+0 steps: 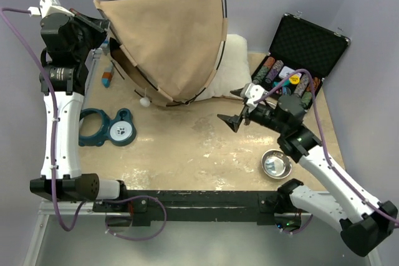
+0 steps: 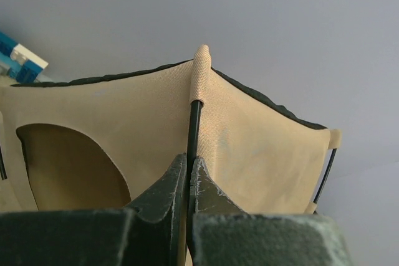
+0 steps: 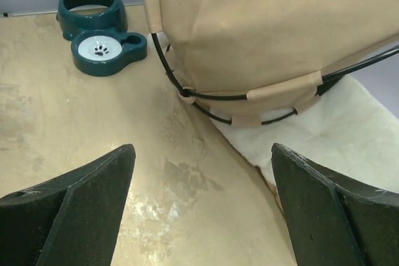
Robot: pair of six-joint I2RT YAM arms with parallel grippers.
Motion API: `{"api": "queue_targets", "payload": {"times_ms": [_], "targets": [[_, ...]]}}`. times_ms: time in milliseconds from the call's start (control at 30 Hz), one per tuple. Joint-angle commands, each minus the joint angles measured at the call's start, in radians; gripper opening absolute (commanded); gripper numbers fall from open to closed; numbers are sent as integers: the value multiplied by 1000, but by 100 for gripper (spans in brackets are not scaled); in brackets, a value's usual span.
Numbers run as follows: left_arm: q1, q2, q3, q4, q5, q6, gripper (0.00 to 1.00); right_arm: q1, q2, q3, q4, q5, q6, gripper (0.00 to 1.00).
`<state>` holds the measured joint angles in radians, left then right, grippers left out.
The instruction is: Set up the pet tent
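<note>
Roughly halfway: pet tent [image 1: 168,35] popped but tipped over the cushion [image 1: 235,60], my left pincer [image 2: 189,175] clenched on its pole [image 2: 194,129], my right pincer [image 3: 201,154] gaping empty; uprighting remains.

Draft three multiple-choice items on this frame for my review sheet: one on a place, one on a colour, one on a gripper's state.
1. Where does the white cushion lie?
A) against the pet tent, on the right arm's side
B) at the near edge
C) on the left arm's side

2. What colour is the paw-print feeder?
A) red
B) dark teal
C) yellow

3. What is the left gripper doing?
A) hanging open
B) shut on the cushion
C) shut on the tent's pole

Key:
1 A: the top view shows it poking out at the tent's right edge.
2 B: its plastic is teal in both views.
3 C: the left wrist view shows the fingers pinched on the thin dark pole.
</note>
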<state>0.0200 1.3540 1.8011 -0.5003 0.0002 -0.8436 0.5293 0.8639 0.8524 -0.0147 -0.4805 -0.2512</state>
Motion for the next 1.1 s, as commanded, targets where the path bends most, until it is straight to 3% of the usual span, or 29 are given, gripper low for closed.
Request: {"api": "queue_targets", "payload": {"times_ms": [0,200,467,800,1067], "targets": [[35,-4,-19,68,133,-112,0,29,65,-55,405,10,-42,94],[40,-23,-26,120,147,-114,0,86,276,-23,587,6,21,93],[41,-18,-37,161,158,-106,0,127,443,-29,768,118,476,95],[43,-24,-54,187,155,-87,0,127,376,24,494,321,760,87],[43,-26,-85,223,182,-112,0,124,490,33,561,411,878,94]]}}
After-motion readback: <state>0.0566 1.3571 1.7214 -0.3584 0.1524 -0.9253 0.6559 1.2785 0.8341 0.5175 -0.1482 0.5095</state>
